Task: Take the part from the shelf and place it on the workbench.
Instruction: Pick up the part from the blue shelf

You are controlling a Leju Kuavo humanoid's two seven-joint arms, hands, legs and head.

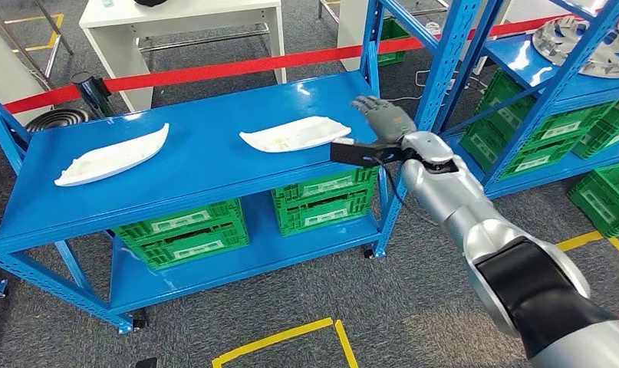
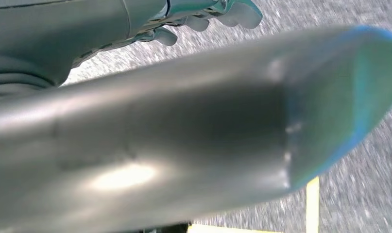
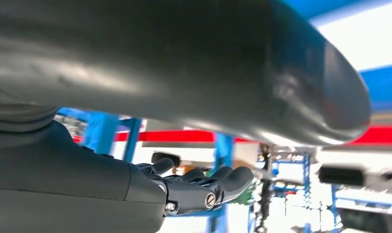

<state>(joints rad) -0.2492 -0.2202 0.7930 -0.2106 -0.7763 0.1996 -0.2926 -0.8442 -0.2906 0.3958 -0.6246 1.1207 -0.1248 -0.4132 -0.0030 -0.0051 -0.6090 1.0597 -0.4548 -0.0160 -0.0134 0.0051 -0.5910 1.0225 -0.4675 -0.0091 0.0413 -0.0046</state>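
Two white curved parts lie on the blue top (image 1: 206,172) of the low rack in the head view, one at the left (image 1: 110,157) and one at the right (image 1: 294,134). My right hand (image 1: 381,116) hovers by the rack's right post, just right of the right part's tip, apart from it. Its fingers (image 3: 203,187) are stretched out and hold nothing. In the left wrist view my left hand's fingers (image 2: 208,14) hang over grey floor, apart from the thick thumb, with nothing between them.
Green crates (image 1: 179,230) (image 1: 325,199) fill the rack's lower level. A second blue rack at the right carries metal round parts (image 1: 590,38) and more green crates (image 1: 551,130). A red barrier tape (image 1: 237,67) runs behind, with a white table (image 1: 179,19) beyond it.
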